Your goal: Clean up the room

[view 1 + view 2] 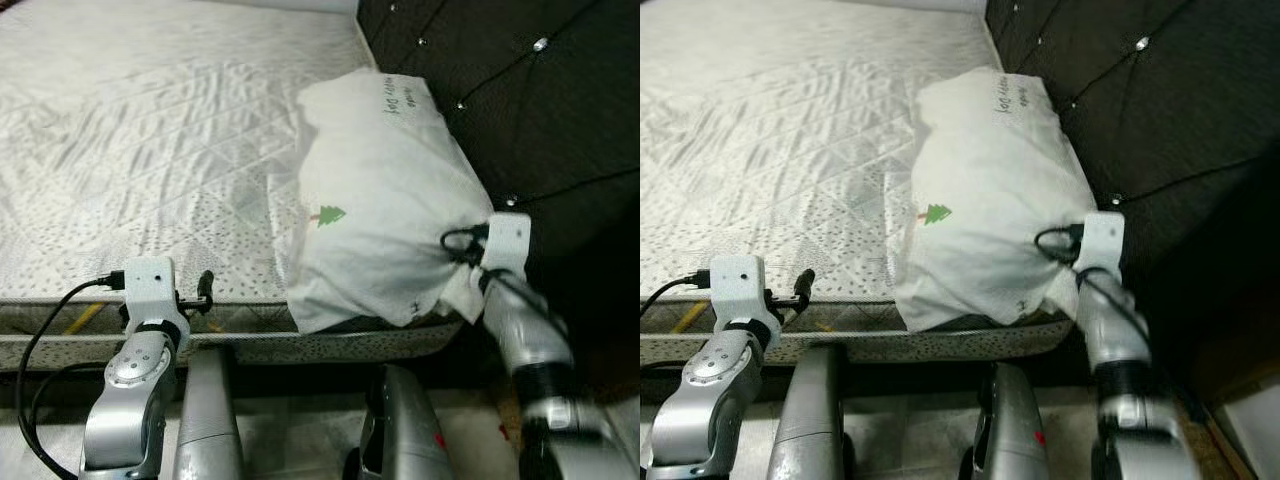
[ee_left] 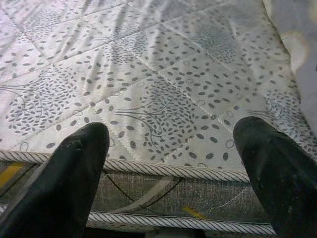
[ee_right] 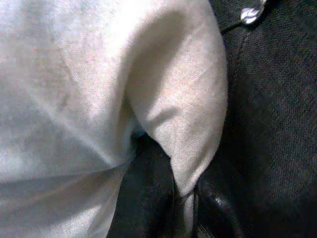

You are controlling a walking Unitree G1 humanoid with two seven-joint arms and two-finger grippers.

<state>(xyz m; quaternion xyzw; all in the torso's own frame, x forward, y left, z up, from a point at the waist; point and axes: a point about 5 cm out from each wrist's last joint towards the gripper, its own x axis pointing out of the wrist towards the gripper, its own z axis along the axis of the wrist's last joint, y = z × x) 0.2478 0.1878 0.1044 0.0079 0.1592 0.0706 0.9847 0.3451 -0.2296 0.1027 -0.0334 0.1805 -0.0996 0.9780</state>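
Mattress [image 1: 150, 130]: quilted, pale, small dark leaf print; takes up most of the upper left.
Headboard [image 1: 520, 110]: dark, tufted, shiny studs, along the right.
Pillow [image 1: 375, 200]: white case, small green tree print and dark writing, lying at the mattress corner against the headboard.
Right gripper [image 1: 470, 262]: at the pillow's lower right corner, fingers buried in cloth.
Left gripper [image 1: 203, 290]: at the mattress's near edge, well apart from the pillow.

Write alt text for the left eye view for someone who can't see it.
A white pillow with a small green tree print lies at the corner of a bare quilted mattress, against a dark tufted headboard. The right gripper is pressed into the pillow's near corner, while the left gripper hovers open at the mattress edge.
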